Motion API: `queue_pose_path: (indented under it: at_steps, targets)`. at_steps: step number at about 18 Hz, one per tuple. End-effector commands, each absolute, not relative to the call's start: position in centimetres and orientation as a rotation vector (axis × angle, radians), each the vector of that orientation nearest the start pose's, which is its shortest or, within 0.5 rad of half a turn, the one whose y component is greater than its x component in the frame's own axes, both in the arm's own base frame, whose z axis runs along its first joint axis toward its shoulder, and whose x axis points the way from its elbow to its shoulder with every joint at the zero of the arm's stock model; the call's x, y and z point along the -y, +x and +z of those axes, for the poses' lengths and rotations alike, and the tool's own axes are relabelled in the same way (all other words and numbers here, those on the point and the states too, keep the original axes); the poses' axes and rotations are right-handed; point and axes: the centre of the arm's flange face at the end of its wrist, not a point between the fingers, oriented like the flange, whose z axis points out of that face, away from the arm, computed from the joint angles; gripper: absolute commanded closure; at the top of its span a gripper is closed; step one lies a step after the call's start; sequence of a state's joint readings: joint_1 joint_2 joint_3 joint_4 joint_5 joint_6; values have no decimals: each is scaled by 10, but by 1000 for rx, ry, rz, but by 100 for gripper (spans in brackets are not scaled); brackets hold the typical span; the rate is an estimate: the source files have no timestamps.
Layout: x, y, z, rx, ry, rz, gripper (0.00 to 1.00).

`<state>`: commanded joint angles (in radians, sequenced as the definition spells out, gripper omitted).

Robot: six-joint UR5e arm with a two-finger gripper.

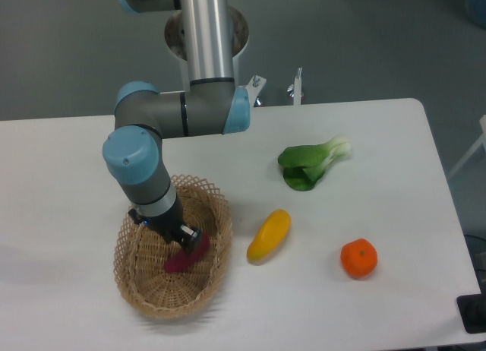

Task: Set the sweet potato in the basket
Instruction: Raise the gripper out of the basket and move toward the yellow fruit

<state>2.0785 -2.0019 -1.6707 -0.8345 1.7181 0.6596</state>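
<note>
The magenta-purple sweet potato [186,257] lies inside the light tan wicker basket [144,286] at the front left of the table. My gripper [188,240] reaches down into the basket, right on top of the sweet potato's upper end. The fingers are dark and mostly hidden by the wrist, so I cannot tell whether they still grip the tuber or stand open around it.
A yellow elongated fruit [269,235] lies just right of the basket. An orange round fruit [358,258] sits further right. A green leafy vegetable [311,163] lies toward the back right. The arm's base column [206,32] stands at the table's back edge.
</note>
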Motion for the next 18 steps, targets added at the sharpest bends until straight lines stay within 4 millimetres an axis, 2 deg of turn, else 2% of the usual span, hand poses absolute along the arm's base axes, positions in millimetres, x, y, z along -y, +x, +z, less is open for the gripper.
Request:
queue_pose_path:
  at_steps: [3, 5, 9, 10, 12, 14, 16, 18]
  targets:
    - [-625, -214, 304, -155, -2965, 413, 0]
    - [-624, -221, 318, -151, -2937, 431, 0]
    - [-615, -262, 358, -152, -2894, 533, 0]
    - [-602, -284, 372, -107, -2893, 568, 0]
    - [-584, -304, 385, -107, -2903, 582, 0]
    - [-556, -329, 395, -202, -2955, 578, 0]
    - [-533, -346, 405, -323, -2996, 564, 0]
    - [-506, -371, 415, -356, -3022, 539, 0]
